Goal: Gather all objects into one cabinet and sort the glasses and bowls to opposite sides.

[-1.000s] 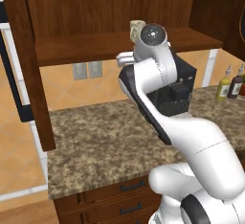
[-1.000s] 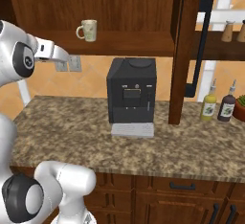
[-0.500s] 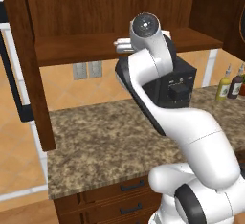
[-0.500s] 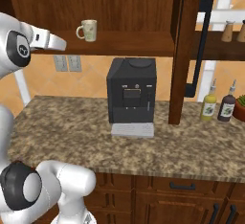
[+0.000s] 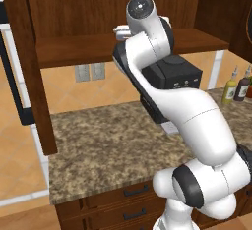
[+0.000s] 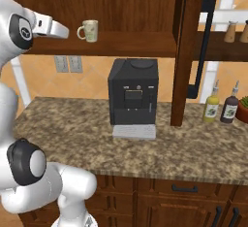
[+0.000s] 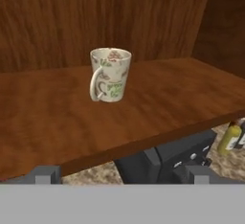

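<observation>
**Cream mug alone on the cabinet shelf, my claw level with it**

Cream with brownish speckles, the mug (image 7: 109, 74) stands upright on the plain wood shelf (image 7: 158, 103) of the dark reddish-brown cabinet (image 6: 145, 8), its handle turned toward my camera and a little to the left of that view. In the right base view the same mug (image 6: 89, 30) sits near the middle of the shelf, well left of the thick side panel.

My gripper (image 7: 119, 174) hangs out in front of the shelf edge at about shelf height, apart from the mug and touching nothing. The two finger tips (image 7: 44, 174) sit wide apart at the bottom of the hand view with nothing between them, so the claw is spread.

Below the shelf, the black coffee machine (image 6: 132, 96) stands on the speckled granite counter (image 6: 87, 124). Two bottles (image 6: 221, 106) stand near the counter's right end, past the panel.
</observation>
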